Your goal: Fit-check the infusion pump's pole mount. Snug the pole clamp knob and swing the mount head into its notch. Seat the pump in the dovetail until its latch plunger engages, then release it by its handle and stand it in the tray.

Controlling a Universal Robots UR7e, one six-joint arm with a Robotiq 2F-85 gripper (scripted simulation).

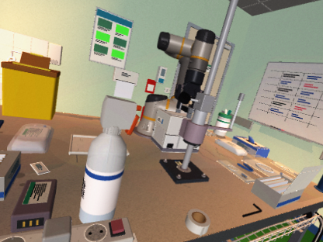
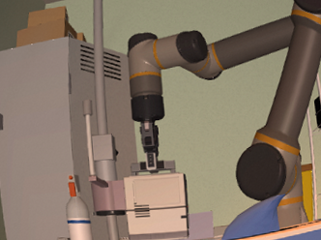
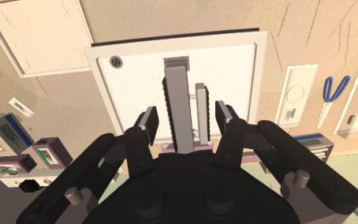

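The pump's grey carrying handle point(image 3: 179, 108) runs along the top of the white infusion pump point(image 2: 156, 205), and a narrower grey bar point(image 3: 201, 112) lies beside it. The pump hangs against the mauve mount head point(image 2: 103, 197) on the grey pole point(image 1: 211, 73), raised above the bench. The pole stands on a dark base plate point(image 1: 184, 170). A shallow tray point(image 3: 41, 35) lies on the bench beyond the pump. My gripper point(image 3: 185, 118) is directly above the pump with its fingers on either side of the handle and bar, and it is open and holds nothing.
The pole and its clamp block point(image 1: 204, 104) stand close beside my wrist. A white bottle point(image 1: 103, 170) stands in front on the bench, with a yellow bin point(image 1: 29, 87) at the back left. Scissors point(image 3: 330, 94), small boxes point(image 1: 281, 188) and a tape roll point(image 1: 197, 221) lie around.
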